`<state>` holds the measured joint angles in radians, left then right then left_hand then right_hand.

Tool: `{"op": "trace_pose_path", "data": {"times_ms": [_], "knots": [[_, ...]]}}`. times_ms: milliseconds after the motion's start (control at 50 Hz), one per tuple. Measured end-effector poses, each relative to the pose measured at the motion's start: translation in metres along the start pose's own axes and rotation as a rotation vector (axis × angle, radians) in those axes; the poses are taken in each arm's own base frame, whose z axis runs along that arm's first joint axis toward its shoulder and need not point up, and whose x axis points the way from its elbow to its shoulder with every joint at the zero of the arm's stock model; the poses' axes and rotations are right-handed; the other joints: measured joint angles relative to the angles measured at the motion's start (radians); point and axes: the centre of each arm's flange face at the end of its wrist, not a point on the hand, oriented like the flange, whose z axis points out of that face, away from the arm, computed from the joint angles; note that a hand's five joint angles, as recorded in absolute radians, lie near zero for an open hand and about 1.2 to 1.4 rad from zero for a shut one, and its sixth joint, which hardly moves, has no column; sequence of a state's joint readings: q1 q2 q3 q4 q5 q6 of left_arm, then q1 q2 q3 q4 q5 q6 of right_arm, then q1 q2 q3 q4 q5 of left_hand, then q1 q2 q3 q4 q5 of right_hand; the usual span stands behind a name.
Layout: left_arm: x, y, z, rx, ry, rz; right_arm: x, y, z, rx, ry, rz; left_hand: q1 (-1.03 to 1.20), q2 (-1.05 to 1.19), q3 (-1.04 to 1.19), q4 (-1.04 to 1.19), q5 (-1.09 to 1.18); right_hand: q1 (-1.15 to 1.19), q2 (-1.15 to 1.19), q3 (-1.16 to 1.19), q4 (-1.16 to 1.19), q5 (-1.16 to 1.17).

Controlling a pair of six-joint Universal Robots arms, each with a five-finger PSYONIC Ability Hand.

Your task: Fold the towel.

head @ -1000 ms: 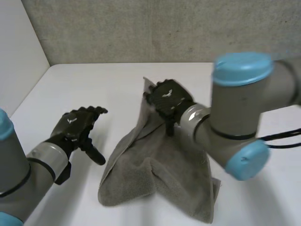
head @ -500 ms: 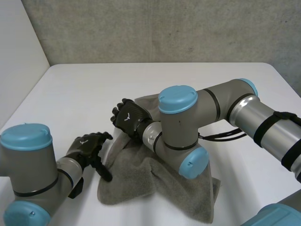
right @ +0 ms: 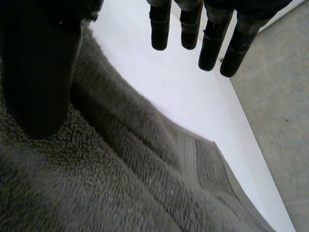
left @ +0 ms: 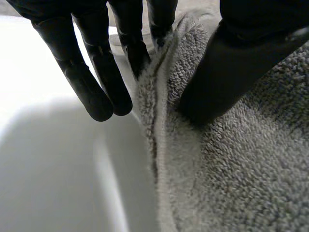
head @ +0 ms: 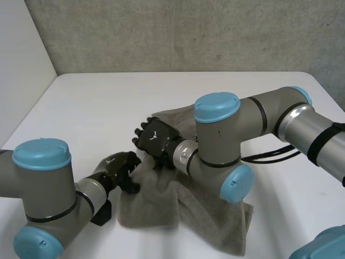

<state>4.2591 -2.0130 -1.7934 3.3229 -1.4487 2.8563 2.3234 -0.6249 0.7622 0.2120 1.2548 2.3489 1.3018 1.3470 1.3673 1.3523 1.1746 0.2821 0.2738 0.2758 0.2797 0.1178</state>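
Observation:
A grey towel (head: 183, 202) lies rumpled on the white table (head: 108, 102), near its front edge. My left hand (head: 119, 168) is at the towel's left edge. In the left wrist view its thumb (left: 227, 63) presses down on the towel (left: 241, 169) and its fingers (left: 94, 82) curl at the hem, pinching that edge. My right hand (head: 156, 137) hovers over the towel's far left part. Its fingers (right: 212, 43) are straight and reach out past the cloth over bare table, with the thumb (right: 38, 72) over the towel (right: 120, 183).
My right arm's elbow (head: 215, 135) crosses above the towel's middle and hides part of it. A grey wall (head: 188, 32) runs behind the table, and a white wall (head: 21, 65) stands along its left side. Bare table lies to the far side and the left.
The right hand came down and leftwards, and the towel's raised corner now lies low. The left hand moved right to the towel's left edge and closed on it.

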Motion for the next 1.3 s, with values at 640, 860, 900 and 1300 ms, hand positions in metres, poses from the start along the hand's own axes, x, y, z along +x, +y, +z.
{"op": "trace_pose_path", "data": {"times_ms": [640,860,900,1300], "knots": [[0.02,-0.066,0.012,0.188,0.073,0.049,0.087,-0.004,0.018,0.054,0.244,0.059,0.001,0.003,0.008,0.001,0.01,1.033,1.04,1.062,1.056,1.035],[0.066,-0.229,-0.009,0.724,0.116,0.194,0.248,-0.093,-0.093,0.392,0.947,0.319,0.027,0.005,0.011,0.005,0.02,1.041,1.062,1.064,1.056,1.035],[0.078,-0.265,-0.026,0.86,0.109,0.224,0.262,-0.109,-0.117,0.467,1.014,0.359,0.027,0.006,0.012,0.005,0.021,1.041,1.062,1.066,1.056,1.035],[0.082,-0.23,-0.018,0.727,0.01,0.347,0.185,-0.072,-0.08,0.079,0.548,0.271,0.055,0.01,0.014,0.005,0.025,1.041,1.062,1.068,1.057,1.038]]}}
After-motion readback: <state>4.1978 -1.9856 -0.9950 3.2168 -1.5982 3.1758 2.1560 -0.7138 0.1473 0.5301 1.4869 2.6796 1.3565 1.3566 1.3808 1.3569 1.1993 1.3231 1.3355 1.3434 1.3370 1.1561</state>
